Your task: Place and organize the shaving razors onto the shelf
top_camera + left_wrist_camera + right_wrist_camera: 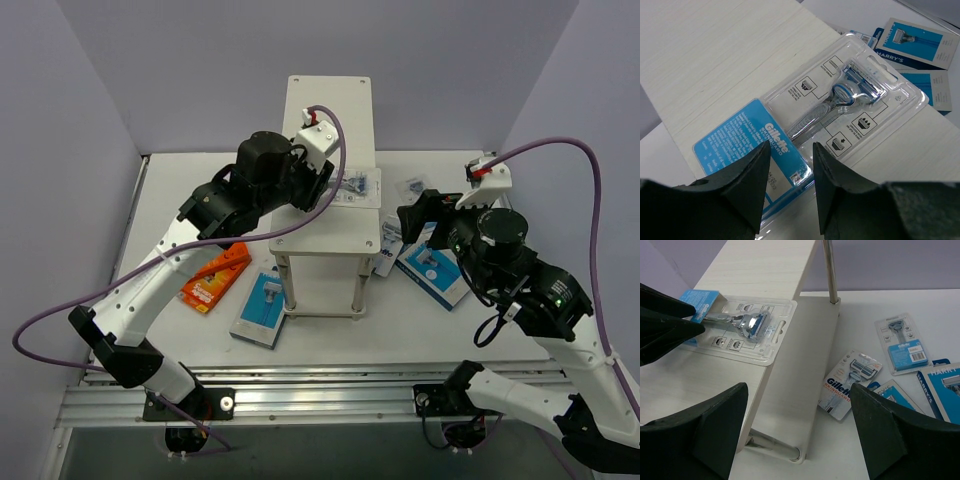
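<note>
Blister pack [835,100] on shelf [715,60]: blue card reads "Gillette"; small print and icon captions too fine to read. Blue-and-white box [917,42]: "HARRY'S". Flat pack [850,382] on table [920,300]: "Gillette SKINGUARD". Second blister pack [902,342]: barcode on blue card, digits illegible.

A white table [480,330] is seen, its top flat, plain and matt. It is closed in on three sides by pale lilac walls: a back wall [430,60], a left wall [60,180] and a right wall [610,80], which are met by the tabletop at its far and side edges. Along the near edge of the table a silver metal rail [330,400] with long slots is fixed. Below the rail a dark grey strip [320,455] is shown.
</note>
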`<state>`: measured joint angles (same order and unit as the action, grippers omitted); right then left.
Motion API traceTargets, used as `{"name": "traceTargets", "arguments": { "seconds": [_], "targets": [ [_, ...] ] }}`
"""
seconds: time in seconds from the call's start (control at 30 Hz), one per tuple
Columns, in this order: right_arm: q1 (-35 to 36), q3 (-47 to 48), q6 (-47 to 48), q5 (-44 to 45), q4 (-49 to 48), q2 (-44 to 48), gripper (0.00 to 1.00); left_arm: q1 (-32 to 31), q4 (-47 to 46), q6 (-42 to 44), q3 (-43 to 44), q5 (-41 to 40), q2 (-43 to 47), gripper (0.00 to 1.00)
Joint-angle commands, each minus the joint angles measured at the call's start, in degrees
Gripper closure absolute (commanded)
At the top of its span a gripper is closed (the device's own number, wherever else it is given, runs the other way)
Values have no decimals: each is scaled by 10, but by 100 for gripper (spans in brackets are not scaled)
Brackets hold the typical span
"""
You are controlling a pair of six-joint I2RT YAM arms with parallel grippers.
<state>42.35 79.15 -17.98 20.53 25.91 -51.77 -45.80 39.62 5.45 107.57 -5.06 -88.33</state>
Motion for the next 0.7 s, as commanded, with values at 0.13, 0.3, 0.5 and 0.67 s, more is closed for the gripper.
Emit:
{"name": "traceTargets", "arguments": {
  "seconds": [0.13,0.3,0.5,0.67],
  "targets": [
    [-4,-12,4,23,-16,4,21,3,11,25,3,-62,-30,52],
    [-5,-22,2,24,-23,5,21,8,5,28,26,-64,-67,52],
    [-7,-30,-2,23,-29,10,20,32,-10,11,58,-52,-104,52],
    [-11,-35,-1,21,-35,7,20,67,1,-1,111,-18,-140,52]
  ]
}}
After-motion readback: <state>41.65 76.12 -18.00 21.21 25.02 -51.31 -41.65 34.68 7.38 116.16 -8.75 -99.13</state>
